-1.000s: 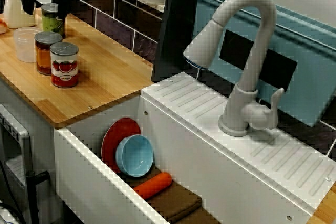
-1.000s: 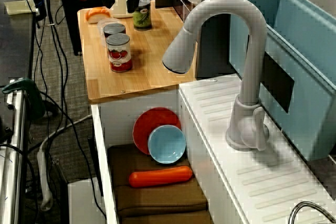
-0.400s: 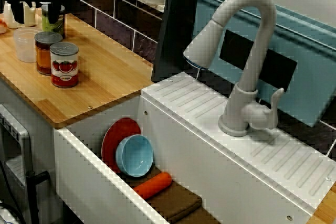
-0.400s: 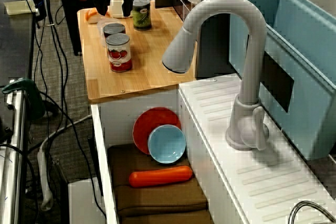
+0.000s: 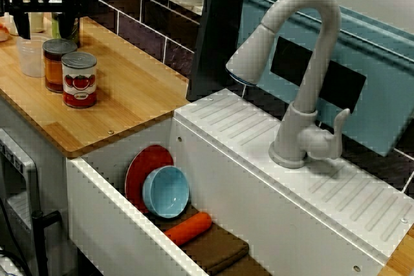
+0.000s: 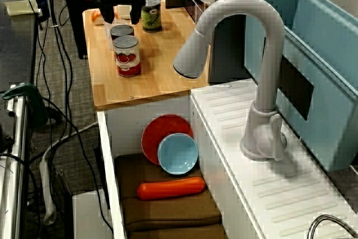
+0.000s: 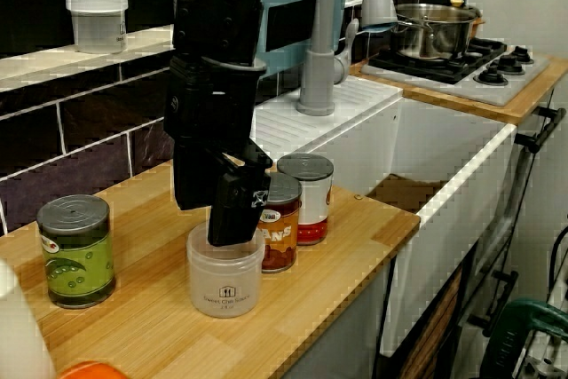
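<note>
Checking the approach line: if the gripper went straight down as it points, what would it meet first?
Probably the translucent tub: the gripper points down, fingers spread, just above its open mouth. Whether a finger would land on the rim or go inside, depth is too unclear to tell.

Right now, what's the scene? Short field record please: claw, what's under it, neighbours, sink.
claw: open, fingers pointing down, above the clear tub
clear tub: upright on wooden counter, right under the claw; contact unclear
next to tub: orange-label can, then tomato can, both upright
other side: green can, upright, apart from the tub
sink: red plate leaning on the end wall, blue bowl leaning on the plate, carrot lying on brown cloth
</note>
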Controlling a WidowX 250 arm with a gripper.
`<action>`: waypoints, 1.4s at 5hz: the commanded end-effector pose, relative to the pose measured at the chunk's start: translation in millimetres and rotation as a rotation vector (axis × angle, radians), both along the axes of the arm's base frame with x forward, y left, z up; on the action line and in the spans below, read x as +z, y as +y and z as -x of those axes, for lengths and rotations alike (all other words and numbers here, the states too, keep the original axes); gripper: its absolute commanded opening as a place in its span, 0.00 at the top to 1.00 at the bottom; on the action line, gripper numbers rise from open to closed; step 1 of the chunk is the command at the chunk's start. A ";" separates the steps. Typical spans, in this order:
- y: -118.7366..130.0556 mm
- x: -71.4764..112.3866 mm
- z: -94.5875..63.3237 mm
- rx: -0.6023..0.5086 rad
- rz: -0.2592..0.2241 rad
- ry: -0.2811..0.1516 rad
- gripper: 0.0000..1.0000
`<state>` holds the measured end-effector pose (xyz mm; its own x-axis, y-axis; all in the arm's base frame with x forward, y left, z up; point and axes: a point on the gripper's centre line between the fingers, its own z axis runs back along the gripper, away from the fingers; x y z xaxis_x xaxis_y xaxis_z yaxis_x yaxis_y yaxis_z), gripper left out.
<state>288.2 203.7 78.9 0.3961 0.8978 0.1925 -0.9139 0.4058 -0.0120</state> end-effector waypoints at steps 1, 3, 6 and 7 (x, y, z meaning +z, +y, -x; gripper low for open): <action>-2.0 -0.7 6.6 0.038 0.020 -0.020 0.00; 0.0 -8.6 5.7 0.054 0.019 -0.006 0.00; 0.4 -23.1 2.6 0.045 0.010 0.028 1.00; 2.8 -20.2 1.9 0.046 0.024 0.028 1.00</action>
